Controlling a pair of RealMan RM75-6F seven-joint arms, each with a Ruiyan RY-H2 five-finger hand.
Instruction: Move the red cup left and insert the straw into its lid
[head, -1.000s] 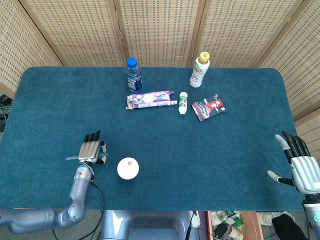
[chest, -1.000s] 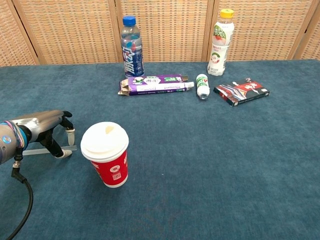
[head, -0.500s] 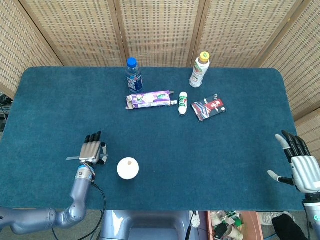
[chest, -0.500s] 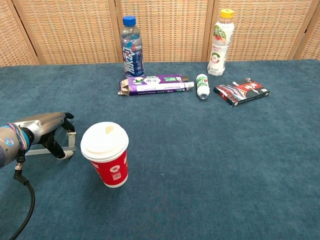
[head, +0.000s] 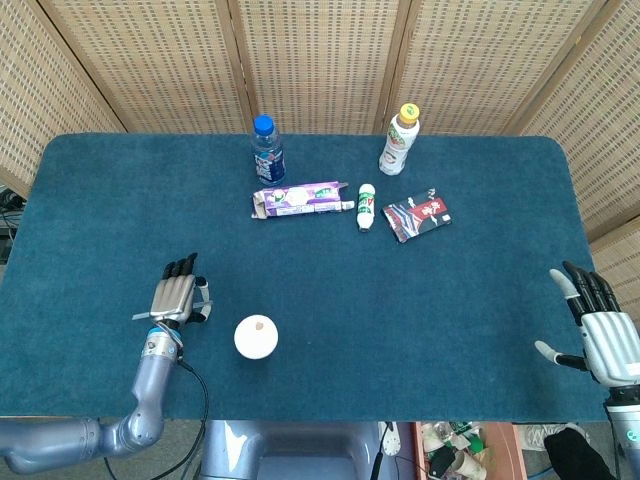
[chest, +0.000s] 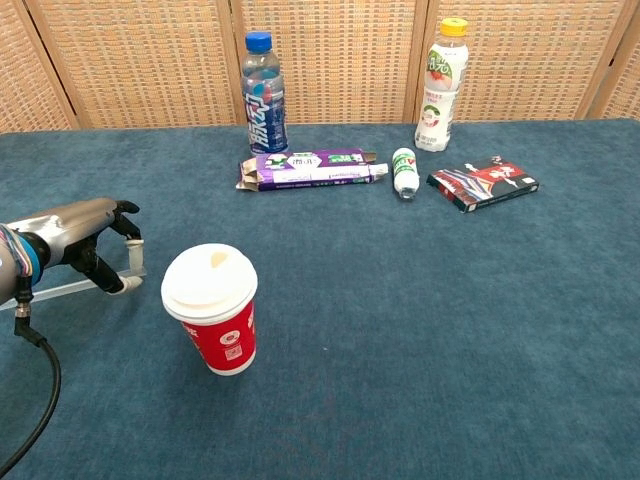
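The red cup (chest: 224, 342) with a white lid (chest: 210, 281) stands upright near the table's front left, and shows from above in the head view as a white disc (head: 256, 337). Just left of it, my left hand (chest: 82, 246) pinches a clear straw (chest: 60, 291) between thumb and fingers. The straw lies nearly level, its far end pointing left and a little off the cloth. From above, the left hand (head: 175, 297) sits beside the cup, apart from it. My right hand (head: 600, 330) hangs open over the table's right edge, holding nothing.
Along the back stand a blue-capped bottle (head: 267, 150) and a yellow-capped bottle (head: 398, 140). In front of them lie a purple box (head: 300, 198), a small white bottle (head: 366, 206) and a red-black packet (head: 417, 215). The blue cloth (head: 420, 320) covers the table.
My left hand has drawn slightly back and to the left with the straw, lifting it off the cloth. The cup and my right hand have stayed put.
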